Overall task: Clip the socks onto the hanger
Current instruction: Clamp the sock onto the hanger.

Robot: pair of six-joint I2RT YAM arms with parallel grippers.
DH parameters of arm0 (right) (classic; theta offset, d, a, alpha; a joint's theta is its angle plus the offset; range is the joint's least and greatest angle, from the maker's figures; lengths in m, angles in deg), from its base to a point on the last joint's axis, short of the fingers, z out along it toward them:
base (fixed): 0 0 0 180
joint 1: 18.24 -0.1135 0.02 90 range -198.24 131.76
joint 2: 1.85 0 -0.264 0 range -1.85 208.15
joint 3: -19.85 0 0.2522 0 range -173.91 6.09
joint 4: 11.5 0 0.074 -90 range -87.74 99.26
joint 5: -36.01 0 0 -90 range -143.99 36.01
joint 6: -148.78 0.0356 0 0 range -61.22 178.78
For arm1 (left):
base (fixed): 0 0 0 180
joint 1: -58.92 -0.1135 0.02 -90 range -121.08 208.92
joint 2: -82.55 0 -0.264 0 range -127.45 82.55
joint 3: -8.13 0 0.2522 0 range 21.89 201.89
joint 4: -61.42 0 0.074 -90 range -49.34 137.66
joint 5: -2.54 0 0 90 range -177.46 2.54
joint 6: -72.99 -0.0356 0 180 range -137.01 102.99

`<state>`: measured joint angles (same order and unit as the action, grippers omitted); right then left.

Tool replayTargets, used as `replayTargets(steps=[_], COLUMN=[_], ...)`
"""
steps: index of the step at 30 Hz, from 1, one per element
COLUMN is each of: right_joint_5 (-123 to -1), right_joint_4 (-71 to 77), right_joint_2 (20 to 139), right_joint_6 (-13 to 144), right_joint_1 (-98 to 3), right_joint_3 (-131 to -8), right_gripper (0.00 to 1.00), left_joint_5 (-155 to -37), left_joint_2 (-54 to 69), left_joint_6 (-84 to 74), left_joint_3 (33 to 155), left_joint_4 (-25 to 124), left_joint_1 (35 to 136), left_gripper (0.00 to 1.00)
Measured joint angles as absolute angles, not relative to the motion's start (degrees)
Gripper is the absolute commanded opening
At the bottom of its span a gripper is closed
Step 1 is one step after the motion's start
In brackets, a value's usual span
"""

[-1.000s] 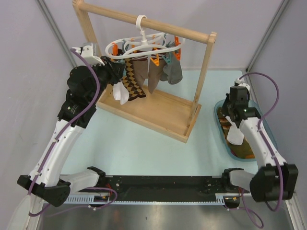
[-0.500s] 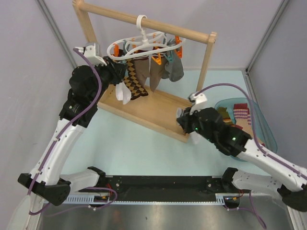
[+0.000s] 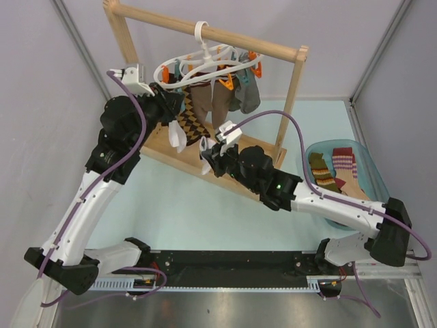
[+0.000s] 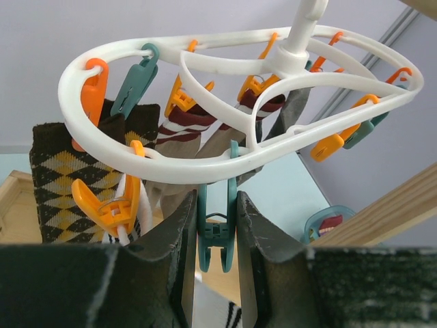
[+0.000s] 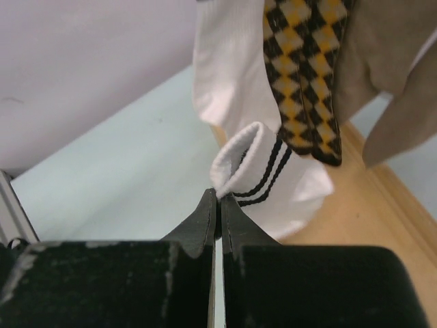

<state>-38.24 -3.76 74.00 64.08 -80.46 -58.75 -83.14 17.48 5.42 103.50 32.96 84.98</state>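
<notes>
The white hanger [image 3: 205,63] [image 4: 235,154] hangs by its hook from the wooden bar, with several socks clipped under it: brown argyle [image 4: 58,171] [image 5: 300,75], red-white striped [image 4: 184,130], tan [image 5: 382,75] and plain white [image 5: 229,68]. My left gripper [image 3: 179,102] [image 4: 217,205] is shut on a teal clip [image 4: 217,232] on the hanger's near rim, squeezing its handles. My right gripper [image 3: 205,153] [image 5: 218,195] is shut on the cuff edge of a white sock with dark stripes [image 5: 263,174], held below the hanging socks and under that clip.
The tall wooden rack [image 3: 235,160] stands on a flat wooden base at the back. A teal basket [image 3: 369,162] at the right holds an orange-green striped sock [image 3: 319,171] and a red-white one [image 3: 343,160]. Grey walls close both sides.
My right arm has swung from the basket at the right across to the rack, carrying the white striped sock up under the hanger. The left gripper stays on the clip.
</notes>
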Motion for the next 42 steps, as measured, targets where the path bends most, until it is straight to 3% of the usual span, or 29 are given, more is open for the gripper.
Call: replayTargets(steps=[12,42], right_joint_5=[-45.93,-56.36], right_joint_4=[-16.44,-18.14], right_joint_2=[83.44,87.86], right_joint_6=[60.52,63.97], right_joint_1=[-73.64,-71.08], right_joint_3=[-66.50,-75.03], right_gripper=[0.00,0.00], left_joint_5=[-83.14,-82.42], left_joint_2=[19.11,19.68], left_joint_6=[5.45,3.68], left_joint_3=[101.42,98.21], left_joint_4=[35.14,39.71], left_joint_1=[86.88,87.84], left_gripper=[0.00,0.00])
